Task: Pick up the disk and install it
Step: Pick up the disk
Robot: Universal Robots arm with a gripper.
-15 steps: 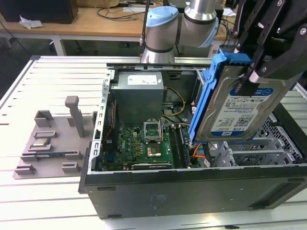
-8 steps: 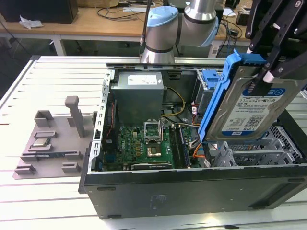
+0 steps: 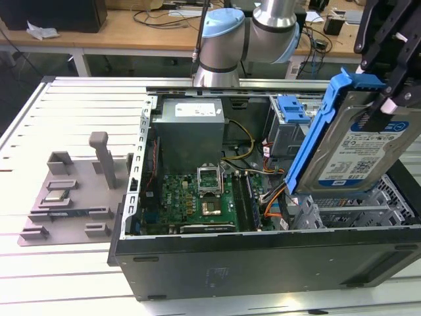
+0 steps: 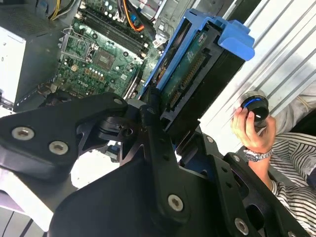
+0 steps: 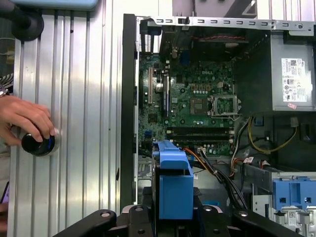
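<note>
The disk (image 3: 358, 148), a silver drive with a white-and-blue label and blue side rails, hangs tilted on edge above the right end of the open computer case (image 3: 263, 263). My black gripper (image 3: 386, 105) comes down from above and is shut on the disk's upper part. In the second wrist view the disk (image 4: 197, 74) stands out beyond my gripper (image 4: 163, 113), showing its green circuit side. In the first wrist view its blue rail (image 5: 173, 185) rises from my gripper (image 5: 173, 217) over the case's near edge. The metal drive cage (image 3: 355, 214) lies just below the disk.
Inside the case are a green motherboard (image 3: 197, 197), a grey power supply (image 3: 191, 128), loose cables and another blue caddy (image 3: 293, 108). A grey fixture with a post (image 3: 72, 191) sits at the exterior view's left. A person's hand (image 5: 22, 116) holds a round black knob (image 5: 37, 143) beside the case.
</note>
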